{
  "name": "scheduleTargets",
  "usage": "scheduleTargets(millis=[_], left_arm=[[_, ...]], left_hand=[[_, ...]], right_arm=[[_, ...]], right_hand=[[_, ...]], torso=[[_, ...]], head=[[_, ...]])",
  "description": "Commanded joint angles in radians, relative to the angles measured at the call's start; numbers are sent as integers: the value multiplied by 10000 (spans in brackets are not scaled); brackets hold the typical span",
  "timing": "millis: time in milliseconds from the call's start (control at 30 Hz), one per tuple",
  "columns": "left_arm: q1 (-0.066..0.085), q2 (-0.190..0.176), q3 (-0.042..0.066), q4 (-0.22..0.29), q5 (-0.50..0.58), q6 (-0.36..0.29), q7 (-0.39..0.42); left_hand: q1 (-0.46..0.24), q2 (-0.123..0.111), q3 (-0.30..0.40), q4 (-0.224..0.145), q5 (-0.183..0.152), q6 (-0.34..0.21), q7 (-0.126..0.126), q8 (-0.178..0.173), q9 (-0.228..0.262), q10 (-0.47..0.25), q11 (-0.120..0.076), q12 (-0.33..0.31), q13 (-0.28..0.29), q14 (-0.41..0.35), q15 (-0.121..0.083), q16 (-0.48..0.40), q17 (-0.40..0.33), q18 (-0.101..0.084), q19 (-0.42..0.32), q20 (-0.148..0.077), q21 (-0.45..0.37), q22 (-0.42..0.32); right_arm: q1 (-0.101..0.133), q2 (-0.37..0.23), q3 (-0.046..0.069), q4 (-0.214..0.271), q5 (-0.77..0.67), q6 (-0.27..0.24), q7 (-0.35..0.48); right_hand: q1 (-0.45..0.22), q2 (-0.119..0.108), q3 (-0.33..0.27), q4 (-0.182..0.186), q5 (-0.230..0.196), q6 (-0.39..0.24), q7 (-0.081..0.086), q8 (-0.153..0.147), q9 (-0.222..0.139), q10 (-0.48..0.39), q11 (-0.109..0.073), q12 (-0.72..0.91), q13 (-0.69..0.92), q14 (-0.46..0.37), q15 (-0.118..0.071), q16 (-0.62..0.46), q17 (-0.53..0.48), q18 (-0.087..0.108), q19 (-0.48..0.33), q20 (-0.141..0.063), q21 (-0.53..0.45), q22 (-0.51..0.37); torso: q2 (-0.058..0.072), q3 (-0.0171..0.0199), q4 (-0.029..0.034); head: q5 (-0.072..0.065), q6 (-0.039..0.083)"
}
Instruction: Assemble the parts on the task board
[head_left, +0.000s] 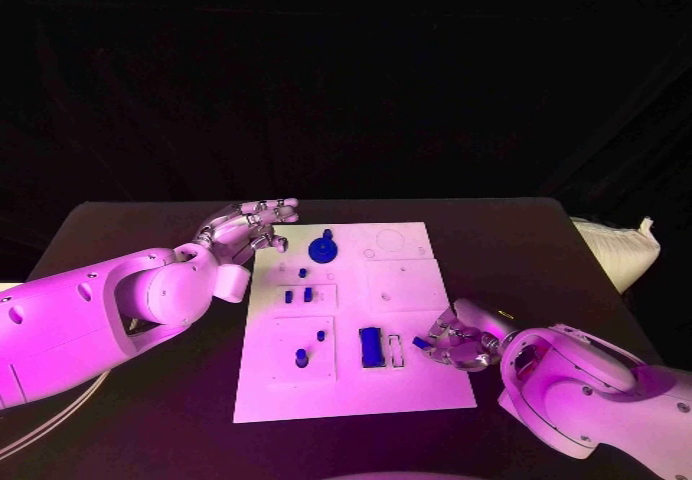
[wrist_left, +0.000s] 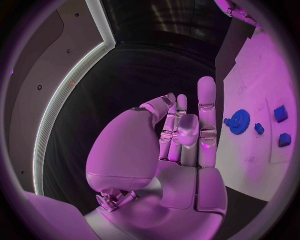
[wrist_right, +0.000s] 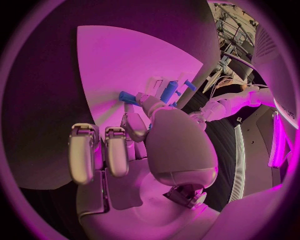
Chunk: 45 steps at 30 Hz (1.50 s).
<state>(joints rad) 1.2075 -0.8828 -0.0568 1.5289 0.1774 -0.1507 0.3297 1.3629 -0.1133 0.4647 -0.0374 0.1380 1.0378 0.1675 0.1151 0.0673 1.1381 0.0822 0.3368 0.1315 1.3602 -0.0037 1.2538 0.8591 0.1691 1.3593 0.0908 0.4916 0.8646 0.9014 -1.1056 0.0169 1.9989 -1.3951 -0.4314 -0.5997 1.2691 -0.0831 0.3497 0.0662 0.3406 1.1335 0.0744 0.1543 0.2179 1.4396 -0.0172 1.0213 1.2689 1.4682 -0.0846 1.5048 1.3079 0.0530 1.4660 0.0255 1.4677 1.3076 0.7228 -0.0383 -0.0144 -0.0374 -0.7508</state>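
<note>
The board (head_left: 378, 385) lies in the middle of the black table (head_left: 130, 225). On it sit blue parts: a gear (head_left: 323, 247) near its far left corner, small blocks (head_left: 299, 295) below that, a peg (head_left: 302, 357) in the near left panel, and a long bar (head_left: 371, 347) standing beside a white slot near the middle of the near half.

The right hand (head_left: 459, 343) hovers over the board's right edge, level with the bar. It pinches a small blue part (head_left: 421, 342) between the thumb and a finger; the wrist view shows the piece (wrist_right: 127, 97) sticking out from the fingertips (wrist_right: 142, 100) while two other fingers are curled back.

The left hand (head_left: 248, 229) is by the board's far left corner, just beside the gear (wrist_left: 239, 121). Its fingers (wrist_left: 206, 100) point right, toward the board, and are close together, with nothing in them
</note>
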Motion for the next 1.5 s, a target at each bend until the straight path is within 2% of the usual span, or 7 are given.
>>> scheduleTargets(millis=[33, 333, 500, 733, 900, 1500], left_arm=[[2, 13, 5, 49, 23, 148, 32], [2, 12, 5, 82, 23, 145, 28], [2, 11, 5, 94, 23, 147, 25], [3, 14, 5, 104, 23, 148, 22], [3, 16, 5, 102, 23, 151, 15], [3, 1, 5, 126, 22, 160, -47]], left_hand=[[-56, 7, -33, -15, 26, 6, -24, 41, 7, -75, -13, 29, 14, -67, -10, -26, -7, 112, -68, -5, -56, -11], [-56, 7, -33, -15, 26, 6, -24, 41, 7, -75, -13, 29, 14, -67, -10, -26, -7, 112, -68, -5, -56, -11], [-56, 7, -33, -15, 26, 6, -24, 41, 7, -75, -13, 29, 14, -67, -10, -26, -7, 112, -68, -5, -56, -11], [-56, 7, -33, -15, 26, 6, -24, 41, 7, -75, -13, 29, 14, -67, -10, -26, -7, 112, -68, -5, -56, -11], [-56, 7, -33, -15, 26, 6, -24, 41, 7, -75, -13, 29, 14, -67, -10, -26, -7, 112, -68, -5, -56, -11], [-58, 9, -38, -31, 24, -2, -20, 45, 5, -99, -9, 62, 21, -70, -10, -23, -17, 113, -67, -5, -61, -15]], right_arm=[[-2, 86, -3, 36, 848, -456, -47], [-8, 349, -4, 30, 1047, -693, 11], [-26, 557, -6, -44, 1141, -583, 32], [-46, 794, -8, -216, 1035, -268, -13], [-48, 910, -9, -314, 851, -41, -44], [-47, 1082, -10, -546, 346, 595, -113]], right_hand=[[-160, -44, -5, 72, 87, 194, -87, 1, 196, 90, 14, 75, 20, 822, 26, 50, 1538, -202, 502, -13, 30, 1467], [-489, -165, -139, 216, 118, 272, -107, -6, 219, 153, 2, 200, 106, 837, 18, 89, 1606, -218, 533, -20, 79, 1527], [-769, -217, -335, 373, 479, 385, -153, 14, 263, 190, -33, 228, 139, 847, -9, 119, 1657, -229, 554, -41, 114, 1569], [-1035, -226, -584, 548, 622, 462, -179, 29, 325, 216, -53, 181, 124, 856, -29, 148, 1707, -241, 577, -62, 152, 1615], [-1137, -202, -698, 628, 625, 511, -202, 46, 366, 242, -71, 193, 133, 869, -43, 187, 1775, -254, 600, -74, 194, 1664], [-1342, -97, -950, 819, 573, 583, -245, 82, 478, 265, -106, 33, 43, 883, -73, 235, 1859, -266, 621, -102, 232, 1711]], torso=[[-2, -3, 6], [-3, -6, 11], [11, 3, 5], [-3, -1, 10], [-3, 11, 2], [-1, 0, 0]], head=[[9, -12], [26, -31], [67, -32], [63, -54], [86, -59], [114, -73]])
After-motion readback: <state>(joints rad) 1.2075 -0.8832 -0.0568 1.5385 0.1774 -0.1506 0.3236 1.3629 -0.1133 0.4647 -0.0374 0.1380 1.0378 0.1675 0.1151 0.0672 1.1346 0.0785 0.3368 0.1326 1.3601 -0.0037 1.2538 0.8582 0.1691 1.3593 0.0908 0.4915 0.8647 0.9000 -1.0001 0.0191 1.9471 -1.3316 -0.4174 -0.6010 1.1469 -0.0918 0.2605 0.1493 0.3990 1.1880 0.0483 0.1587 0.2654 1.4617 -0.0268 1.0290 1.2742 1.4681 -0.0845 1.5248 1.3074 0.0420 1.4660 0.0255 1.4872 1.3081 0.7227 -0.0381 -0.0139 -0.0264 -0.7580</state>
